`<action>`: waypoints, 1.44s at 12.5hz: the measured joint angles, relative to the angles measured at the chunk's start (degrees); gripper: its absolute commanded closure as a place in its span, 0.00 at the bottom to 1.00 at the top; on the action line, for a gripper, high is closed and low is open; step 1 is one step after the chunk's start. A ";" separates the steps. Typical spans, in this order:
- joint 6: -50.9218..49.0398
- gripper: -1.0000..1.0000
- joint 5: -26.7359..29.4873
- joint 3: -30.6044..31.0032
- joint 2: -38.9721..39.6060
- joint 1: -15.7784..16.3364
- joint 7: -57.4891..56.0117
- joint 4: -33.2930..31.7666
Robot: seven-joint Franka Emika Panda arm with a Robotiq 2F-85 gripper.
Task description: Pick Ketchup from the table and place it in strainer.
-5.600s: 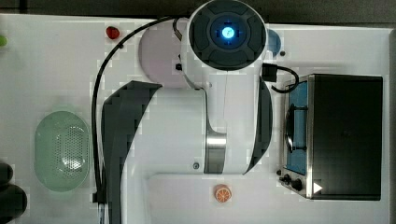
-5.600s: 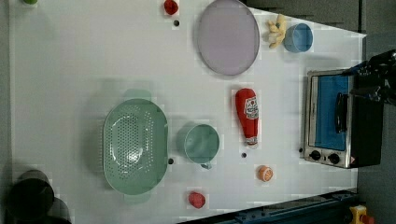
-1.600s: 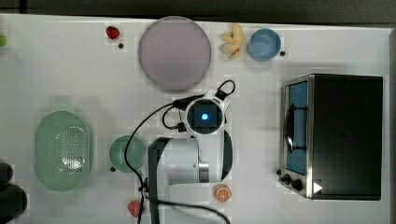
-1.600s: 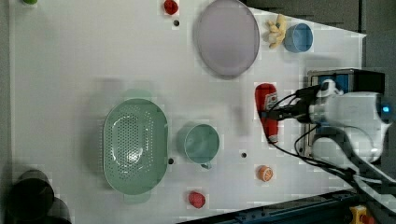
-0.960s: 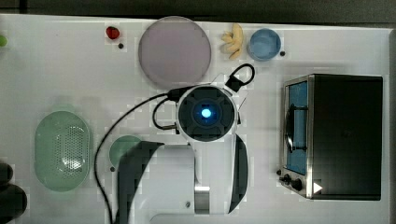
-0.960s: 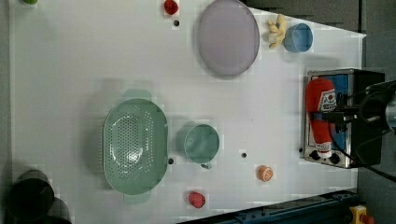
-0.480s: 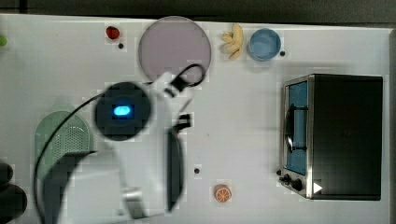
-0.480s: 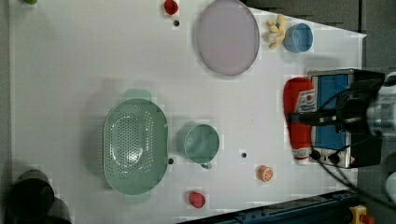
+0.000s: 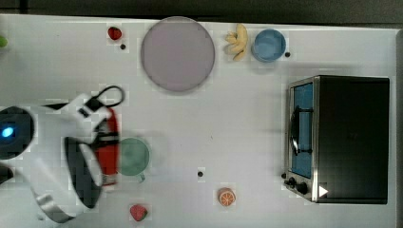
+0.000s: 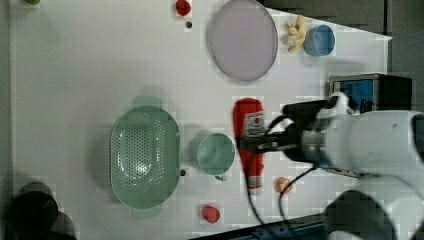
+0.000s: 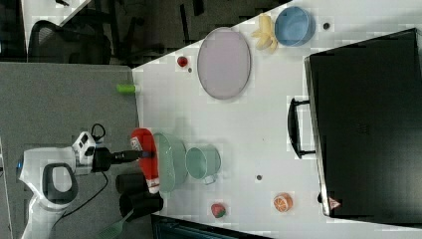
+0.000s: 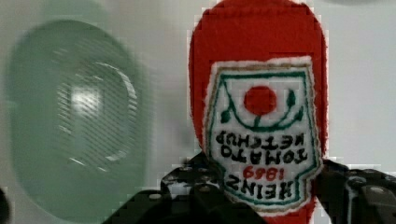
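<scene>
Currently the gripper (image 10: 257, 144) is clamped across the middle of the Ketchup (image 10: 251, 145), one dark finger on each side of the bottle. In the wrist view the fingers (image 12: 196, 191) sit against the lower edge of the bottle's white label, with the red body rising between them.

The Ketchup is off the table and carried lengthwise. In the left view it lies just to the right of the green cup (image 10: 215, 153), pale tip pointing toward the left view's bottom edge. The strainer (image 10: 144, 157) stands on the far side of the cup, toward the left view's left, and nothing lies in it.

In the right view the bottle (image 11: 146, 157) appears against the strainer's (image 11: 169, 162) rim, but whether it is over the basket or short of it cannot be judged from that angle. In the wrist view the strainer (image 12: 74, 121) sits beside the bottle (image 12: 259, 107), blurred.

In the top view the white arm covers the table's left end, and the red bottle (image 9: 110, 147) shows beside the cup (image 9: 133, 156).

Other items on the white table (image 10: 90, 65):
- a round lavender plate (image 10: 242, 39)
- a blue bowl (image 10: 319, 40) with a banana (image 10: 295, 26) next to it
- a toaster oven (image 9: 340, 137)
- two strawberries (image 10: 183, 7) (image 10: 210, 214)
- an orange slice (image 10: 283, 185)
</scene>
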 measured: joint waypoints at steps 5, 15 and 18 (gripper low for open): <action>12.17 0.41 0.26 5.85 8.69 1.76 9.04 0.00; 25.85 0.06 -1.88 4.73 25.96 5.69 20.00 0.11; 27.05 0.00 -2.52 4.36 25.89 5.63 20.08 0.11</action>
